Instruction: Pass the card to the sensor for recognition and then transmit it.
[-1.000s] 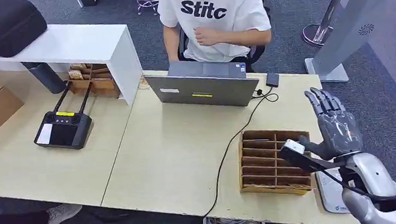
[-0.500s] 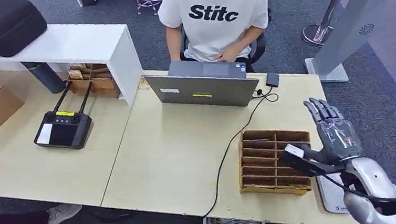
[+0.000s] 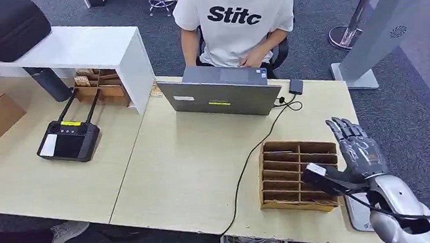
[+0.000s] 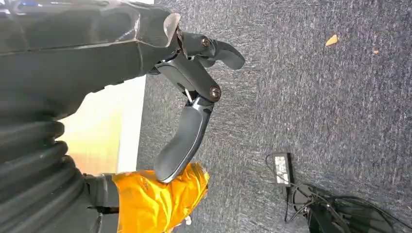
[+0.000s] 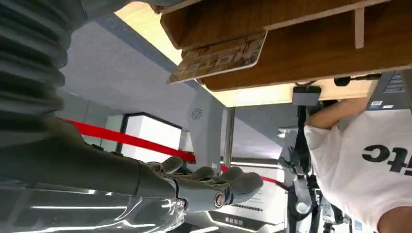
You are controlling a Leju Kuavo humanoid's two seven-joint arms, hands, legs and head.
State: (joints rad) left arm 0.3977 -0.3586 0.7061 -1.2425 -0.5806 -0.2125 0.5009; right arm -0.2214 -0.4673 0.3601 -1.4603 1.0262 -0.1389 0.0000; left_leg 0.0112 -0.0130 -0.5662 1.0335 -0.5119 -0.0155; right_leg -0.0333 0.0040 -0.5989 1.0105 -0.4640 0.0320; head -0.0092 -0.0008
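At right, beside the slotted wooden card rack [image 3: 298,174], right hand [image 3: 359,152] hovers, fingers spread, holding nothing. Patterned white-edged card [image 5: 218,57] sticks out of a rack slot. Left hand [image 4: 192,92] hangs empty, loosely uncurled.

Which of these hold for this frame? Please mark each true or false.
1. The right hand holds a card. False: its fingers are spread and hold nothing.
2. The wooden slotted box sits on the table beside the right hand. True.
3. The laptop stands in front of the seated person. True.
4. The black controller lies inside the wooden slotted box. False: it rests on the table far to the left.
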